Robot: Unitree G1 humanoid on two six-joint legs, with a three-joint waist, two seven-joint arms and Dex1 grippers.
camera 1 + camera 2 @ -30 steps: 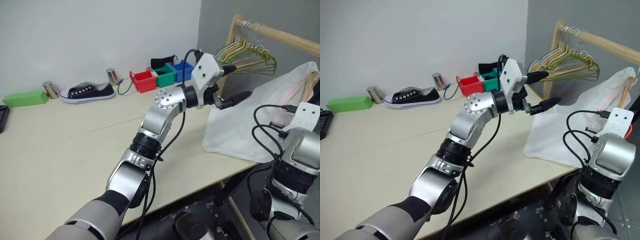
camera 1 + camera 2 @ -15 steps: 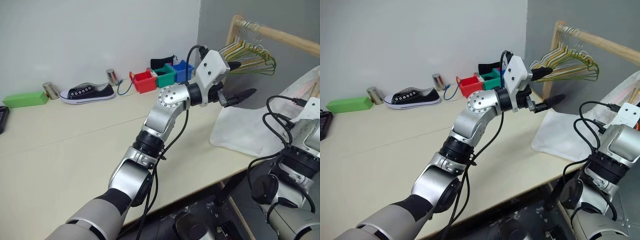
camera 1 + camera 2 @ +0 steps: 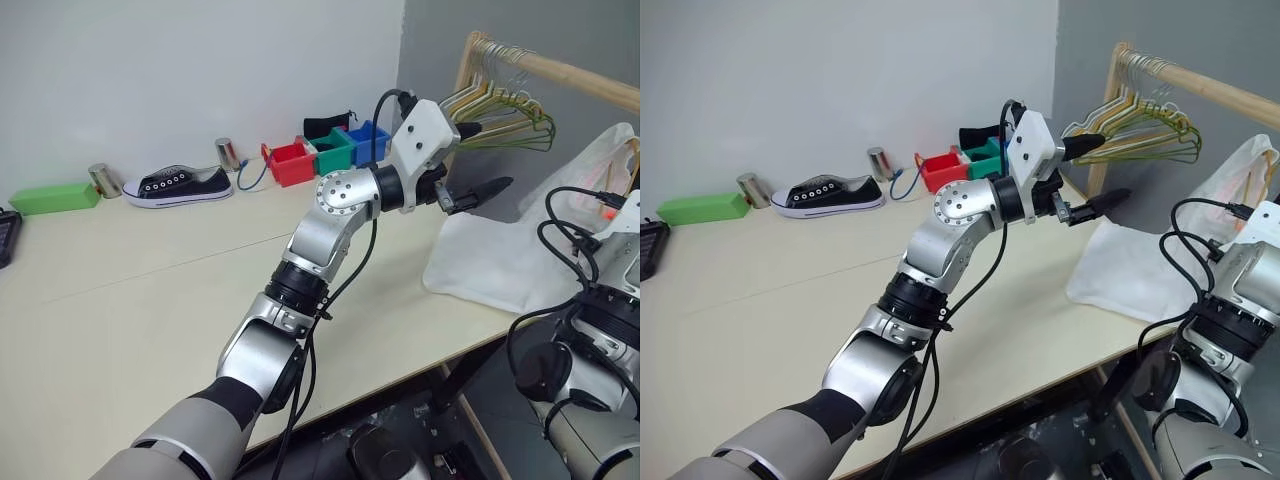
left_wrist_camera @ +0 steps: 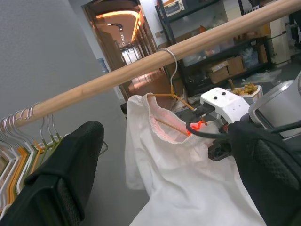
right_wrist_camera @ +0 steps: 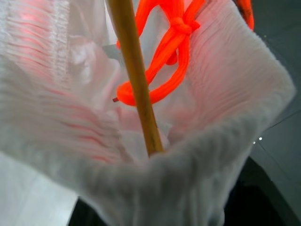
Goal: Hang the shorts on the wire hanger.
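The white shorts (image 4: 188,179) hang by their gathered waistband on the yellow wire hanger (image 4: 175,96). Its silvery hook (image 4: 172,60) is over the wooden rod (image 3: 565,68). The shorts' lower part rests on the table corner (image 3: 490,265). Their orange drawstring (image 5: 162,70) and a hanger wire (image 5: 136,80) sit very close in the right wrist view. My right gripper (image 4: 214,141) is at the waistband by the drawstring, its grip hidden. My left gripper (image 3: 480,158) is open and empty in the air, left of the shorts, in front of the rod.
A bunch of pale hangers (image 3: 500,108) hangs at the rod's left end, just behind my left gripper. On the beige table (image 3: 150,300) along the wall are a black sneaker (image 3: 178,185), red, green and blue bins (image 3: 325,152), two cans and a green block (image 3: 52,197).
My right arm has shifted a little to the right, and the shorts' lower edge has slid right on the table with it. The left arm has kept still, open.
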